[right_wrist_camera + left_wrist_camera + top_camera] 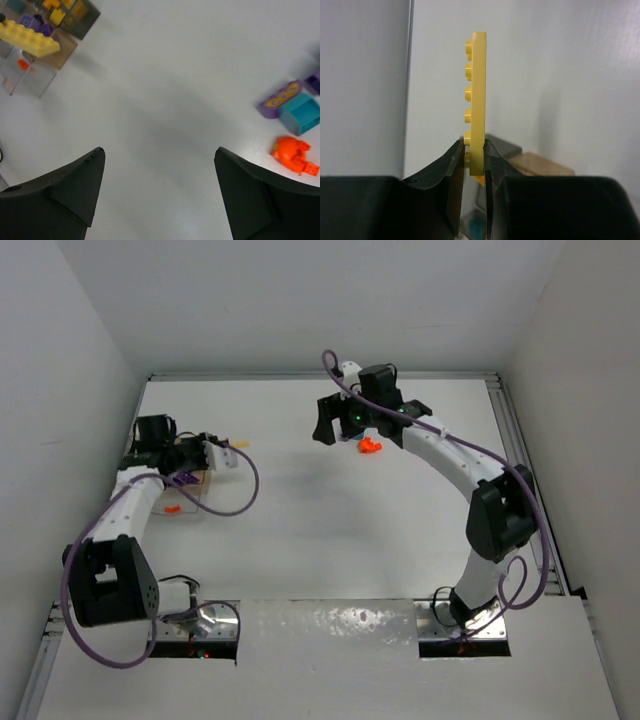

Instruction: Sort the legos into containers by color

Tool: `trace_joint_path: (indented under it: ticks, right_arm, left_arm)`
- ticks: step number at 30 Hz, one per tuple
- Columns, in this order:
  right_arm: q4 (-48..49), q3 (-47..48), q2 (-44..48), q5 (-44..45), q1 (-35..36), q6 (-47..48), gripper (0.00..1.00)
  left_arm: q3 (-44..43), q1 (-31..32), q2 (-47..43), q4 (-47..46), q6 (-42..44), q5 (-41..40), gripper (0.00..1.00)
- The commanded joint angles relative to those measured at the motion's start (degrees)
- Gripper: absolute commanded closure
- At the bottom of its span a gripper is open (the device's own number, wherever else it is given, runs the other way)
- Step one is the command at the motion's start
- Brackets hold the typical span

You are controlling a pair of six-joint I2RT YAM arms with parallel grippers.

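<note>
Left jaws are pinched nearly shut on the bottom end of a long yellow lego plate point(479, 90). It sticks straight up out of them, studs facing frame left. In the overhead view that's at the left of the frame, right by the containers point(192, 490).

Right jaws are spread wide with nothing between them, hanging over bare counter point(165, 90). At the right edge of that wrist view, an orange lego point(292, 155), a teal one point(300, 112) and a purple one point(280, 98) sit close together on the counter. Upper left, the tray has yellow pieces point(57, 15) and a tiny orange bit point(22, 64) in separate bins.
</note>
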State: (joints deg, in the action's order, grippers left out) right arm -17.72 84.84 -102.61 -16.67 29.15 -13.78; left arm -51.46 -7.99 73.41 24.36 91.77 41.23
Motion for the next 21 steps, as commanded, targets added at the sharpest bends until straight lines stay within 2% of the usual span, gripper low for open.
trace_joint_path:
  ticks: [1,2,4,5,7,9,10,14,15,16,21]
  right_arm:
    - [5.5,-1.08,3.9,2.16,0.21,0.41,0.13]
    - [5.15,-1.34,4.08,2.16,0.21,0.68,0.13]
    - [5.06,-2.13,4.43,2.6,0.21,0.95,0.13]
    - [5.23,-3.0,4.43,2.34,0.21,1.12,0.13]
    - [5.85,-3.97,4.52,1.9,0.21,1.13,0.13]
    - [5.85,-4.07,4.17,1.38,0.21,1.12,0.13]
    - [5.41,-3.63,3.73,0.76,0.21,1.04,0.13]
    - [3.22,-2.49,3.12,0.49,0.21,1.12,0.13]
    - [3.21,-2.48,3.2,0.67,0.21,1.21,0.13]
    - [2.6,-2.57,3.2,0.76,0.21,1.21,0.13]
    - [1.02,-2.48,3.38,1.9,0.21,1.21,0.13]
  left_arm:
    - [-8.55,-6.85,5.06,5.6,-11.32,-1.24,1.0]
    - [-11.0,-8.78,9.34,6.83,-17.09,-0.98,1.0]
    - [-18.82,-13.44,15.41,15.33,-17.51,2.43,1.0]
    - [-21.03,-14.59,17.1,25.11,-8.45,3.84,1.0]
    - [-24.82,-15.92,20.53,31.43,6.76,3.42,1.0]
    - [-26.66,-16.27,22.21,29.26,8.69,0.97,1.0]
    - [-27.89,-16.36,24.65,29.17,12.87,0.61,1.0]
    - [-38.42,-16.36,33.35,35.12,23.86,-0.45,1.0]
    - [-39.58,-16.36,34.51,36.01,23.9,-0.71,1.0]
    - [-40.29,-16.36,35.31,36.63,27.29,-0.98,1.0]
    - [-40.91,-16.09,38.12,35.84,31.97,-3.96,1.0]
